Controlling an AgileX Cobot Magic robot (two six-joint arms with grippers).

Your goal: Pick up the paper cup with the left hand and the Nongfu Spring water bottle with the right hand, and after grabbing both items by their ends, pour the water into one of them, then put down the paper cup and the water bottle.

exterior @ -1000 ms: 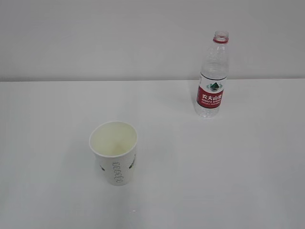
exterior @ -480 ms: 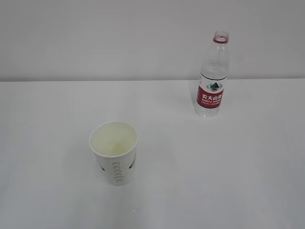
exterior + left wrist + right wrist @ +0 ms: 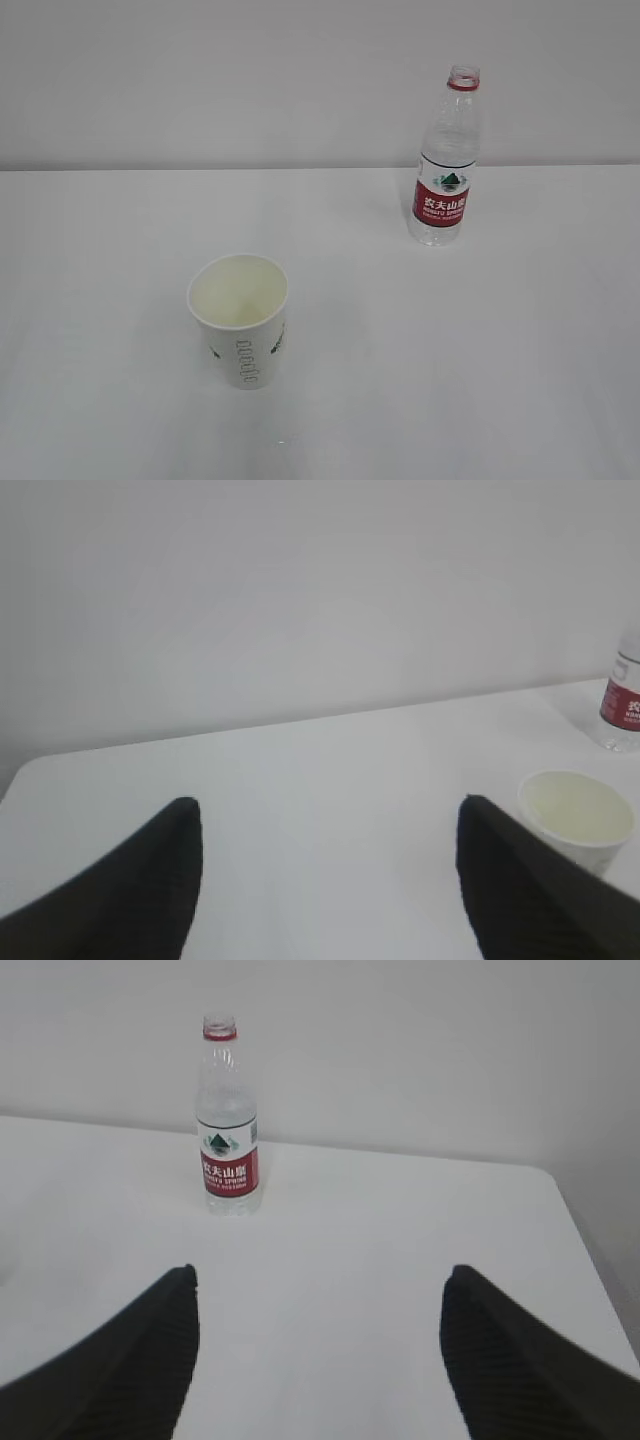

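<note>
One dotted paper cup, ridged plastic bottle.

bottle label 农夫山泉, cup lettering illegible

Paper cup stands front left on table; water bottle back right

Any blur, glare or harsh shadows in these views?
Exterior view: even, soft light, faint shadows, cup and bottle sharp. Left wrist view: hazy, dark fingers blurred. Right wrist view: bottle sharp, near fingers soft. No glare.
</note>
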